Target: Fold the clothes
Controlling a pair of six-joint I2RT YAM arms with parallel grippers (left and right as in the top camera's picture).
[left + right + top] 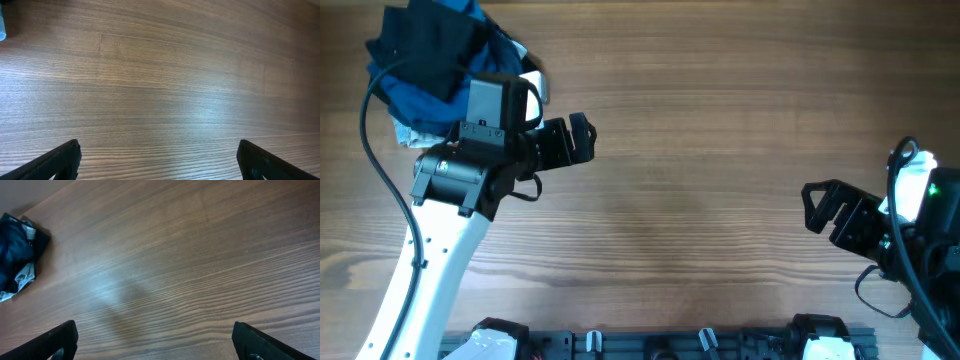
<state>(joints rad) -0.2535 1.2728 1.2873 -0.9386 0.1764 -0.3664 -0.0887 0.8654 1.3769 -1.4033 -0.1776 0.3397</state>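
Black jaws of my left gripper (580, 140) and right gripper (814, 207) are both gaping wide, gripping nothing. I am reading the dark clothes (420, 45) as lying bunched among blue garments (405, 98) behind the left wrist, no long axis showing, left arm nearer. Bare wooden table (720, 120) is stretching between.

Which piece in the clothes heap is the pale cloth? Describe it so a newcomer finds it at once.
Start at the far-left corner of the wooden table, where a heap of clothes lies. The pale grey-white cloth pokes out at the heap's near edge, on the robot's side. It is the only light piece there: the rest of the heap is bright blue or near-black.
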